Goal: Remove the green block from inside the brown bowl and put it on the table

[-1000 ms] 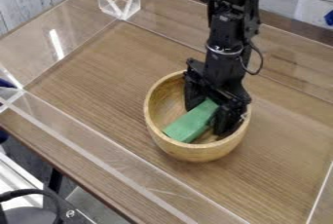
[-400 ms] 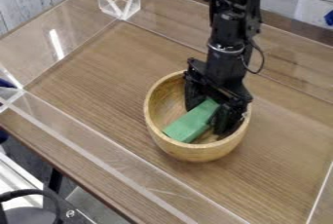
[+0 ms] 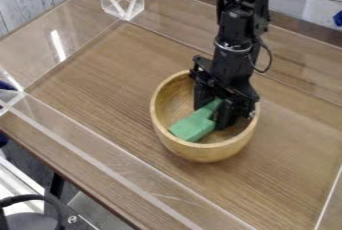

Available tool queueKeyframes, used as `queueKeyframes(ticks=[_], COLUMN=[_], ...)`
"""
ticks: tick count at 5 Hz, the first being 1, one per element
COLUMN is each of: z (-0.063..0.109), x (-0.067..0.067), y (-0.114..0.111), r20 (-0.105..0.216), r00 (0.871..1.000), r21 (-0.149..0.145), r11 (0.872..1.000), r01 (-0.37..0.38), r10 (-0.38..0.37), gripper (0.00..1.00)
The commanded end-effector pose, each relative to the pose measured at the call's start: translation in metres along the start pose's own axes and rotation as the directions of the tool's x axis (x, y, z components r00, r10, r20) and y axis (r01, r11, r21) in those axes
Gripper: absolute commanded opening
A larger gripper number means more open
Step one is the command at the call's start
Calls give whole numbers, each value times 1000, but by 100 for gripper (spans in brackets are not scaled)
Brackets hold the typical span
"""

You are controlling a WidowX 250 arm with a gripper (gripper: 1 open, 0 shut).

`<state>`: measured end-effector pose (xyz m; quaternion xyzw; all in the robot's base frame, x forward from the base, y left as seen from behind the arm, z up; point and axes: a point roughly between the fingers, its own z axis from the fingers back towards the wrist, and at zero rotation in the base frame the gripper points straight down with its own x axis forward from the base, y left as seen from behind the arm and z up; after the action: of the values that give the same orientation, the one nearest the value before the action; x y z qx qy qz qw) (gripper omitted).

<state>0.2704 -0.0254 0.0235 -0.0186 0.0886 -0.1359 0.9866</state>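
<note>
The brown bowl (image 3: pixel 175 145) stands on the table (image 3: pixel 100 79), right of centre. Inside it the green block (image 3: pixel 195 126) lies tilted, its upper end leaning toward the bowl's far right wall. My black gripper (image 3: pixel 222 109) points straight down into the bowl. Its fingers have come in against the two sides of the block's upper end and hide that end. The block's lower end still rests on the bowl's floor.
Low clear acrylic walls (image 3: pixel 54 44) border the table on the left and at the front. A clear V-shaped bracket (image 3: pixel 123 4) stands at the back left corner. Bare wood lies left of and in front of the bowl.
The fingers, spread wide around the block before, have narrowed onto its upper end. The bowl and block have shifted slightly to the right. The hand has risen slightly.
</note>
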Motion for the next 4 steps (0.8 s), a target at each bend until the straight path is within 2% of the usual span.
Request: queueKeyframes(ticks=[1,3,4], z=[10,35,54], x=[2,0,-1], y=[3,1,0], r20=[42,91,128], r00=[999,996,992], r21=[12,30,45], r11=[1000,1000,999], r01=[4,-4,-10], r10=[-5,2,4], gripper=[0,0,0])
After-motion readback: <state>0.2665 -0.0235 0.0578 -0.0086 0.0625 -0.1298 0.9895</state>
